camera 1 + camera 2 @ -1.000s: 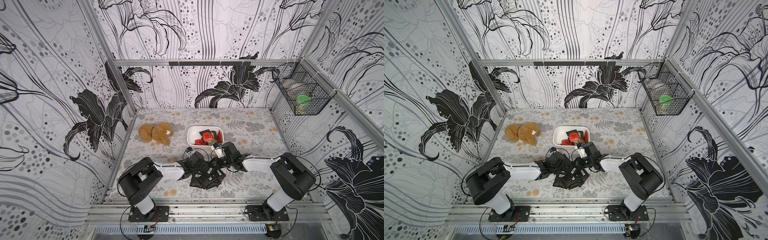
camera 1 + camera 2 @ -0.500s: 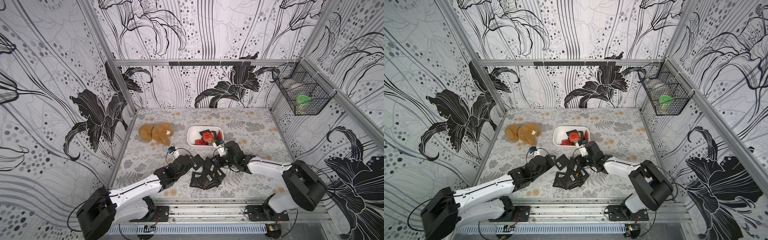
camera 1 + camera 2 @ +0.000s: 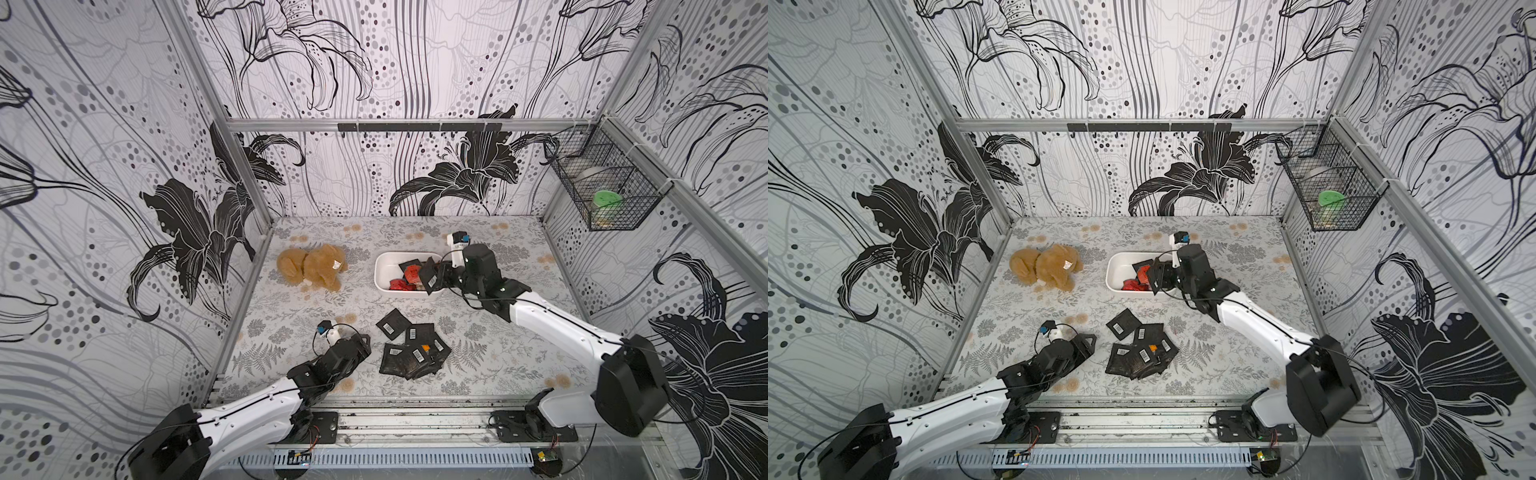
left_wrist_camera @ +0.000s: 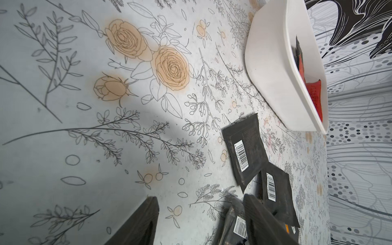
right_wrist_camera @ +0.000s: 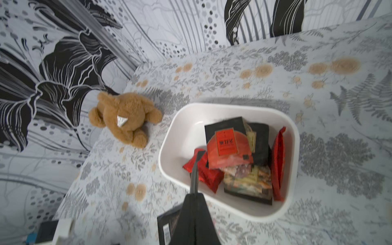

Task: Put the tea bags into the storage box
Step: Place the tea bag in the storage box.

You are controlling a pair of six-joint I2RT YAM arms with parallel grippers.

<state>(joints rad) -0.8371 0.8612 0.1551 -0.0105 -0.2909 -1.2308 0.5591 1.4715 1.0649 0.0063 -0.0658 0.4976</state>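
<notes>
A black tea bag [image 3: 427, 272] is clamped in the right pincer [image 5: 197, 160] over the box [image 3: 384, 270]; the left pincer [image 4: 199, 198] (empty) is held apart beside the pile [image 3: 413, 353].

Both top views: high at the front of the cell, tilted steeply down toward the back wall, far off, taking in the whole desk [image 3: 291, 316], both arms and the wire basket [image 3: 582, 166]; near-identical coverage. Left wrist camera: low and close over the desk, looking past the left pincer [image 4: 199, 203] to loose tea bags [image 4: 246, 148] and the storage box [image 4: 271, 70] side wall. Right wrist camera: looks past the right pincer [image 5: 197, 161] down into the box, plush bear [image 5: 125, 118] beyond. Box shows in all four.
</notes>
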